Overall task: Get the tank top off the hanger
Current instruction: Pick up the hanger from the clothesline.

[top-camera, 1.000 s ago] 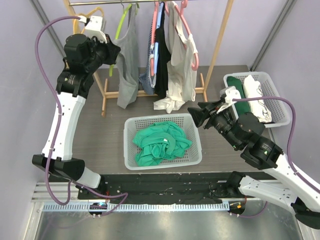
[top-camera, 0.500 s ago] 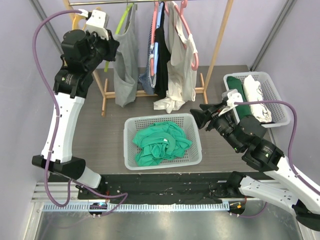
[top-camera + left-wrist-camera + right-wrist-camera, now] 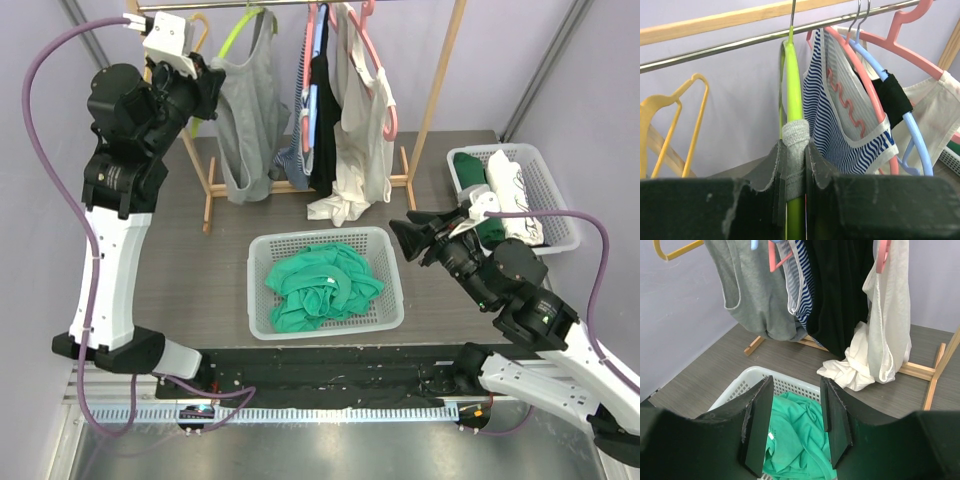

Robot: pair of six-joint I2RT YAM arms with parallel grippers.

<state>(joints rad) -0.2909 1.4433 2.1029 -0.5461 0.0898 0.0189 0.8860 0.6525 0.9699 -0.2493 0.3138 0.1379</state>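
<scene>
The left arm has swung up toward the rail, hauling the grey tank top (image 3: 243, 130) higher. I'd say the strap is being worked up the lime hanger (image 3: 791, 85) but isn't off yet. The left gripper (image 3: 207, 88) pinches that strap, and the garment hangs at its five o'clock. The right gripper (image 3: 405, 236) gapes, empty.

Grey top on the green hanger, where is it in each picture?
Top view: the grey top hangs at the top, left of middle.
Left wrist: only its strap shows, bottom middle, pinched against the green hanger by the left gripper.
Right wrist: upper left, hanging down.
Shared landmark: the striped top, just to its right in all three.
</scene>
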